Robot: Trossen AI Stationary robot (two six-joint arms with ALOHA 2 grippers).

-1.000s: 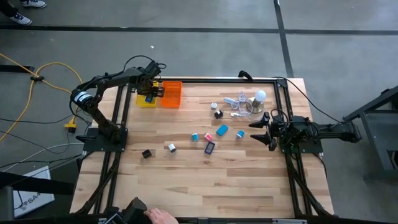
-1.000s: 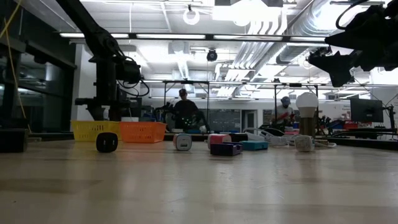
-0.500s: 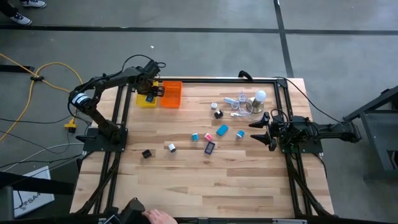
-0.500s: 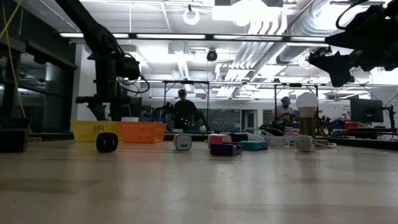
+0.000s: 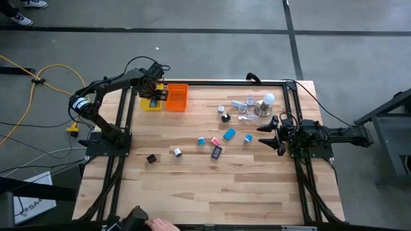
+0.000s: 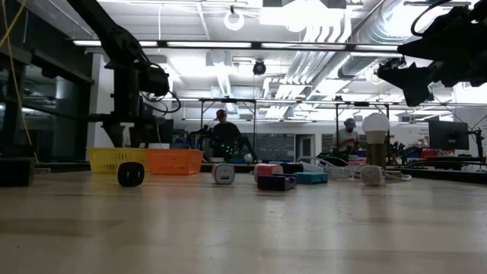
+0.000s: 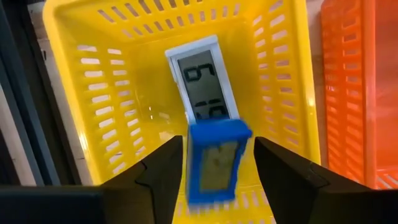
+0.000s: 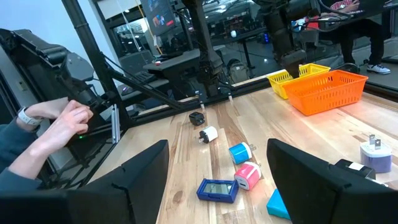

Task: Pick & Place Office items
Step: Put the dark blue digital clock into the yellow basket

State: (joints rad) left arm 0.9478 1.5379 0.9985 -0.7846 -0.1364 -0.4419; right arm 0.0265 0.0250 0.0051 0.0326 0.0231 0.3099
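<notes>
My left gripper (image 5: 154, 96) hangs over the yellow basket (image 5: 151, 104), fingers pointing down and open. Between the fingers (image 7: 163, 168), with a narrow gap on either side, a blue piece (image 7: 216, 163) shows blurred inside the yellow basket (image 7: 93, 93), above a white-framed display piece (image 7: 205, 78) lying on the basket's floor. Other office items lie loose mid-table: a black one (image 5: 151, 158), a white one (image 5: 177, 152), a dark blue one (image 5: 216, 152), a pink one (image 5: 215, 141) and several blue ones (image 5: 230, 135). My right gripper (image 5: 263, 133) waits open at the table's right side, held level.
An orange basket (image 5: 177, 96) stands right beside the yellow one. A white light bulb (image 5: 269, 99) and a white cable (image 5: 244, 106) lie at the far right. A person's hand (image 5: 160, 224) rests at the table's near edge. Bare wood fills the near half.
</notes>
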